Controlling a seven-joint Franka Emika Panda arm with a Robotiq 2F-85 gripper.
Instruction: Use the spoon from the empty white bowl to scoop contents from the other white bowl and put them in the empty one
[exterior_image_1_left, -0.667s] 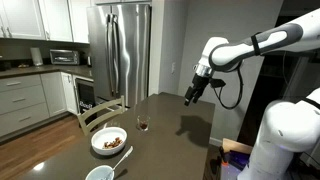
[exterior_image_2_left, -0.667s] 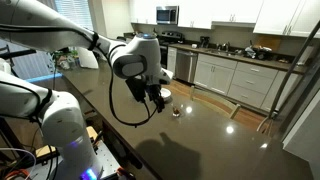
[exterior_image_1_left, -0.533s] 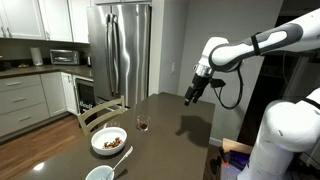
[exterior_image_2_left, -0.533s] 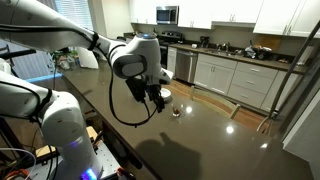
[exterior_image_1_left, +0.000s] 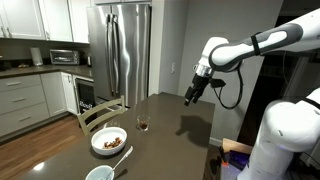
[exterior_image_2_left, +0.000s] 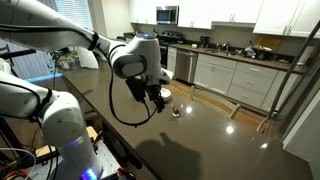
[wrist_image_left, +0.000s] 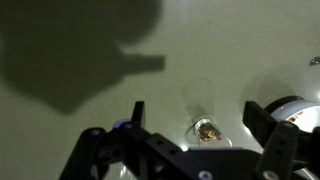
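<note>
Tabletop (exterior_image_1_left: 172, 132) unchanged, claw (exterior_image_1_left: 190, 99) still hovering open above.

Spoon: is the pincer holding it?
No, the spoon leans in the smaller white bowl, while the pincer hangs open in the air, well apart from it.

In an exterior view, the empty white bowl (exterior_image_1_left: 97, 174) lowest, small and deep, cut by the bottom edge, with the spoon (exterior_image_1_left: 122, 158), slim and pale, apparently resting in it and slanting out over the rim. Just beyond, the other white bowl (exterior_image_1_left: 108, 143), wider, shallower, upright, with the contents (exterior_image_1_left: 114, 141), brown and tan chunks, heaped loosely inside.
</note>
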